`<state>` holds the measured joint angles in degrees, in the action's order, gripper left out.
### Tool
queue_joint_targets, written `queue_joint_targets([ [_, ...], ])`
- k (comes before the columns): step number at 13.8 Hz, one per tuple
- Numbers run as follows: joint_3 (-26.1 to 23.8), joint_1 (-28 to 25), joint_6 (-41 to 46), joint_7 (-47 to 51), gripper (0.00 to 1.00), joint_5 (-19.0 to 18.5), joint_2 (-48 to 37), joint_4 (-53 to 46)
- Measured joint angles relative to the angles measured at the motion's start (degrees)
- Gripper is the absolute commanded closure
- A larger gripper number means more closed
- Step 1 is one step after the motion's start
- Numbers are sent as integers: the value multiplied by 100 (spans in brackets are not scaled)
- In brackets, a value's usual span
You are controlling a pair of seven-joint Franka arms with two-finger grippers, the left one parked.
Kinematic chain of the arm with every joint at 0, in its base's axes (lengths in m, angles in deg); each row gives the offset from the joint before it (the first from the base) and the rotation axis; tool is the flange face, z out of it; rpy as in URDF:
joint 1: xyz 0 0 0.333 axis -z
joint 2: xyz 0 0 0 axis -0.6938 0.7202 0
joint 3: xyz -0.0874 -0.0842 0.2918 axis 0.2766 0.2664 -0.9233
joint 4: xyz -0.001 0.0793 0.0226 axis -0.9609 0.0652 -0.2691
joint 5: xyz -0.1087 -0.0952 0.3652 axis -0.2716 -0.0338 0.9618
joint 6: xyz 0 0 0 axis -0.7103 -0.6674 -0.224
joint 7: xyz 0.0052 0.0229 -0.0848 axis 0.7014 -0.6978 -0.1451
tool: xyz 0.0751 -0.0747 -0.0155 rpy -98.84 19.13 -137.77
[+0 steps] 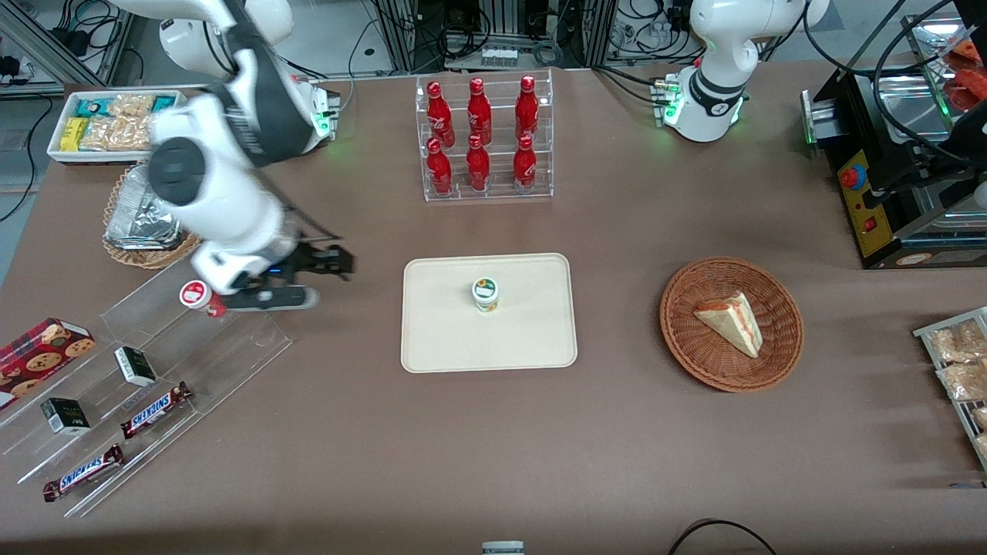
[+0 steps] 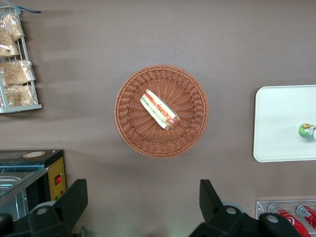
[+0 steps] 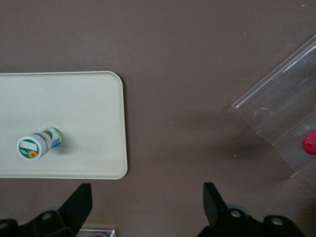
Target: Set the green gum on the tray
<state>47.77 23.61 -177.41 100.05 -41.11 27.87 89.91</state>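
Note:
The green gum stands upright near the middle of the cream tray. It also shows on the tray in the right wrist view and at the edge of the left wrist view. My right gripper is open and empty, raised above bare table between the tray and the clear acrylic rack, well apart from the gum. Its fingers stand wide apart over brown table.
A red-lidded canister stands on the clear acrylic rack with Snickers bars and small boxes. A bottle rack stands farther from the camera than the tray. A wicker basket with a sandwich lies toward the parked arm's end.

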Motion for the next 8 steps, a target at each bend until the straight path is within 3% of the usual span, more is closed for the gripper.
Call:
queue_joint_targets([
  [5,24,1440,589,-1644,0,-1,-337,14],
  [8,33,1970,600,-2156,0,-142,-374,23],
])
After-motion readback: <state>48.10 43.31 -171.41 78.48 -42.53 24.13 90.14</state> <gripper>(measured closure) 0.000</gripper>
